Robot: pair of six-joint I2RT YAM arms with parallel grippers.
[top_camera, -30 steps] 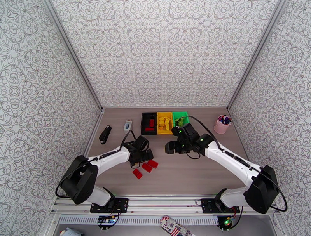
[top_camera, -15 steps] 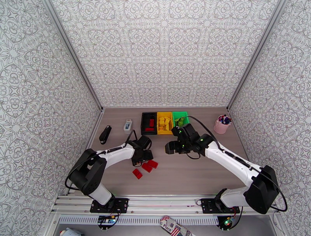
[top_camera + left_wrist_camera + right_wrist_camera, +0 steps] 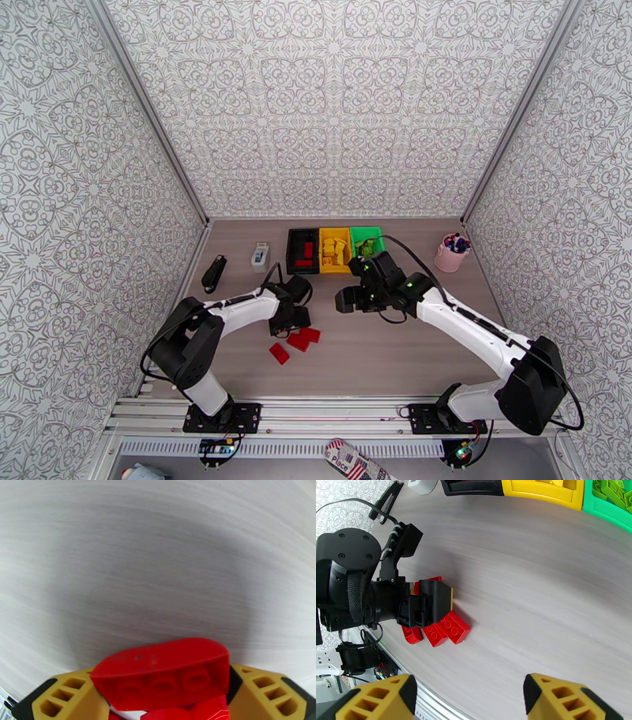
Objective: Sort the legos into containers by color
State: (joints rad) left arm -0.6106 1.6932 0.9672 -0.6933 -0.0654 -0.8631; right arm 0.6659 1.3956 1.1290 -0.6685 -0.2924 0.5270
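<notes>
The left end effector [image 3: 164, 687] is closed on a red brick [image 3: 158, 667]. Both tan fingers [image 3: 67, 695] press against its ends, and its underside tubes face the wrist camera. Whether the brick is off the tabletop [image 3: 379, 347] cannot be told. More red shows just beneath it at the bottom edge of the left wrist view.

Three loose red bricks [image 3: 452, 627] lie side by side, touching or nearly touching, just beside that end effector on the side toward the near edge of the tabletop.

The right end effector [image 3: 470, 701] hangs over the middle of the tabletop with its jaws wide apart and nothing between them.

Against the far edge stand the black bin [image 3: 474, 488], yellow bin [image 3: 537, 492] and green bin [image 3: 604, 509], side by side and touching, with bricks inside them.

Bare tabletop runs between the loose bricks and the bins. A white-and-blue box [image 3: 260, 254] and a slim black object [image 3: 214, 273] sit left of the bins. A pink cup [image 3: 451, 255] stands near the right wall, well apart from both arms.
</notes>
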